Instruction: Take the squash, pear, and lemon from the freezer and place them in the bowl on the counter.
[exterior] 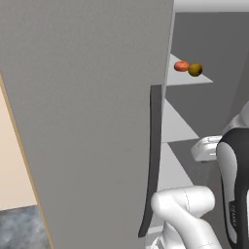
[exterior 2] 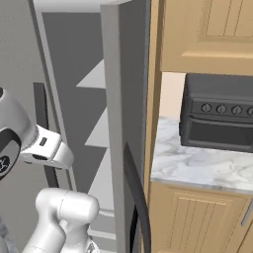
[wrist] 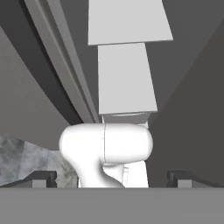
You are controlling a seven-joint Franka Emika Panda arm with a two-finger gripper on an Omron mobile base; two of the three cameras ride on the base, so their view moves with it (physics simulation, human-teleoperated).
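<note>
Arm (exterior: pixel 185 214): closest to the camera, white, low in the left base view, folded in front of the freezer.
Door (exterior: pixel 87 121): big flat grey slab on the right, swung open. Its long dark handle (exterior: pixel 153 160) runs down its edge.
Freezer (exterior 2: pixel 74 113): open, with grey shelves (exterior: pixel 187 78) stepping up inside.
Fruit: two small round things sit side by side, touching, on a high shelf. One is orange-red (exterior: pixel 181 66), the one to its right is dark yellow-brown (exterior: pixel 195 70). I cannot tell which is the pear, lemon or squash.
Gripper (wrist: pixel 112 177): the two finger tips (wrist: pixel 41 177) stand wide apart at the bottom of the hand view, with nothing between them. It looks down along the shelves.
Counter (exterior 2: pixel 197 165): white marble, to the right of the freezer.
Oven (exterior 2: pixel 217 116): dark box with knobs on the counter.
Done: the door is open. No fruit is picked yet, I think.
Left: reach up, take each fruit, carry all three to the bowl.
Hard to see: I cannot make out a third fruit or the bowl. The counter's right side is cut off.
</note>
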